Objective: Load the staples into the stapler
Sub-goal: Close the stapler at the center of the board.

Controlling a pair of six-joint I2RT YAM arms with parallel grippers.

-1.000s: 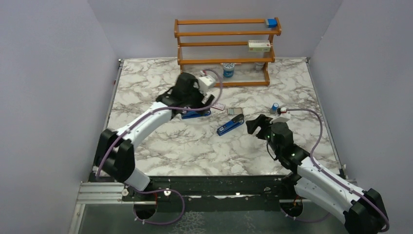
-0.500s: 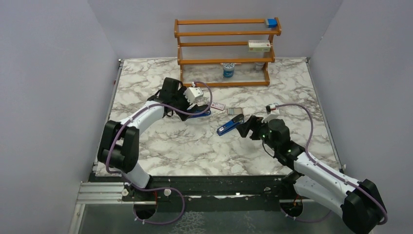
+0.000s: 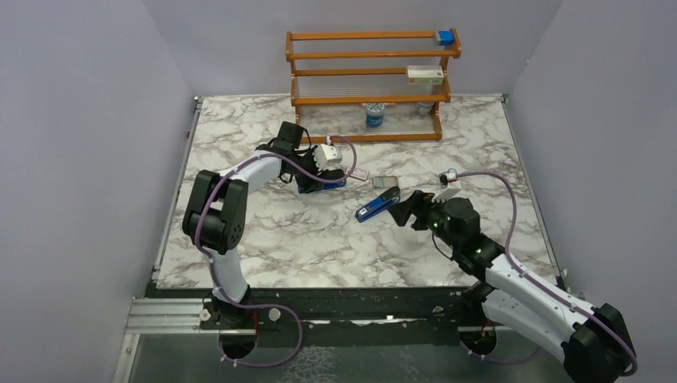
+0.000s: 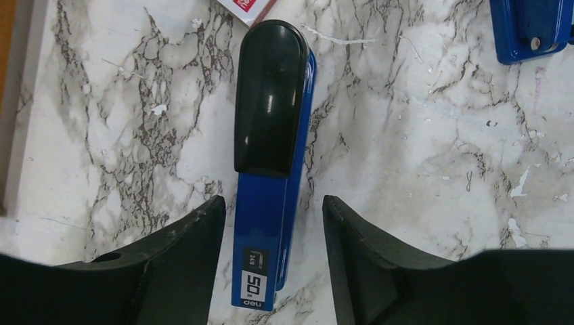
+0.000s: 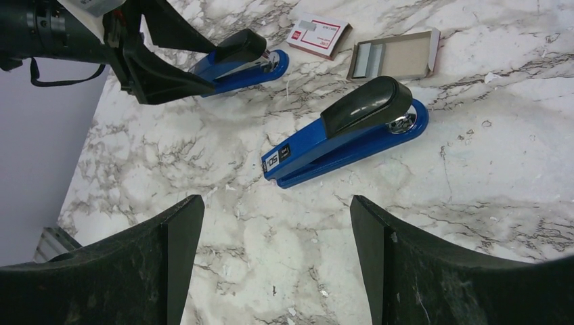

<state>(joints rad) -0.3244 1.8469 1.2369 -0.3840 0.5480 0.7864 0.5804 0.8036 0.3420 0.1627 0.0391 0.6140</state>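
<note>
Two blue staplers with black tops lie on the marble table. One stapler (image 4: 271, 156) lies lengthwise between the fingers of my open left gripper (image 4: 273, 201), without visible contact; it also shows from above (image 3: 326, 185) beside that gripper (image 3: 307, 180). The other stapler (image 5: 348, 132) lies mid-table (image 3: 378, 206), just ahead of my open, empty right gripper (image 5: 275, 200), which shows in the top view (image 3: 403, 206). The staples (image 5: 370, 57) are silver-grey strips lying in a small grey tray (image 5: 406, 59).
A small pink-and-white box (image 5: 318, 34) lies between the left stapler and the tray (image 3: 386, 183). A wooden rack (image 3: 367, 100) stands at the back with a blue block (image 3: 445, 37), a pale box (image 3: 425, 75) and a small blue cylinder (image 3: 374, 116).
My left arm moved down and its wrist turned, the gripper staying by the left stapler. My right gripper moved left toward the middle stapler.
</note>
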